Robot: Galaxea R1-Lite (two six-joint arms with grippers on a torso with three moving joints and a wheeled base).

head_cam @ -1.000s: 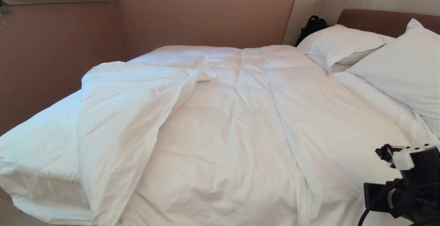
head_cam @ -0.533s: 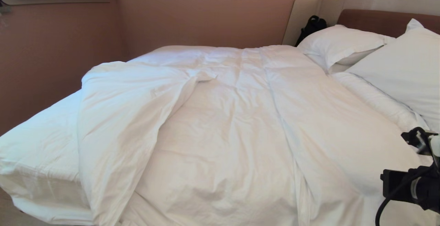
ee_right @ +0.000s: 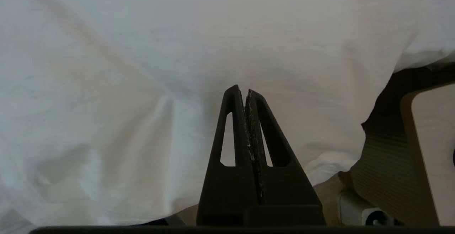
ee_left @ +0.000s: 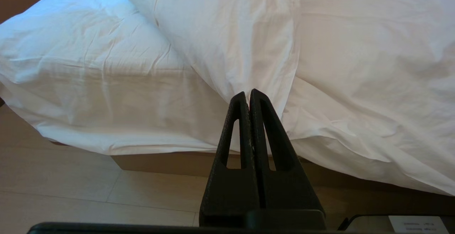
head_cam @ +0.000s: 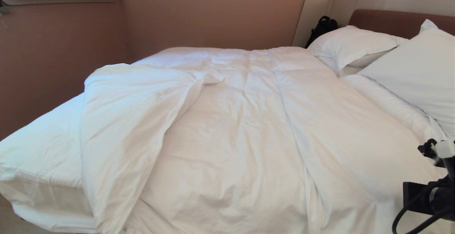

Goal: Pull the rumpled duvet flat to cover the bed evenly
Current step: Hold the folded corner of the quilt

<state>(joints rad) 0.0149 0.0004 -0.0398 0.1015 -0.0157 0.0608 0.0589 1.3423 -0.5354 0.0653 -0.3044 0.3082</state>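
Since a second ago my right arm has moved slightly toward the pillow end of the bed (head_cam: 39,163) and still shows only at the near corner of the head view, low beside the duvet's edge. Nothing on the bed itself has shifted.

From my right wrist camera, the right gripper (ee_right: 245,91) has its two black fingers pressed together with nothing between them, pointing at the white cloth hanging over the near side of the bed. My left gripper (ee_left: 247,93) is clenched just the same, empty, aimed at the near edge of the bed, with the floor (ee_left: 71,191) beneath it.

On the bed, the rumpled duvet (head_cam: 249,138) covers the middle and the pillow side, but its foot-end part is folded back on itself in a thick flap (head_cam: 131,120), so the fitted sheet (head_cam: 42,134) lies bare at the foot of the bed. Two white pillows (head_cam: 355,45) rest against the headboard (head_cam: 391,20), touching the duvet's upper edge. A black bag (head_cam: 321,27) stands at the far corner of the bed, beside the headboard.
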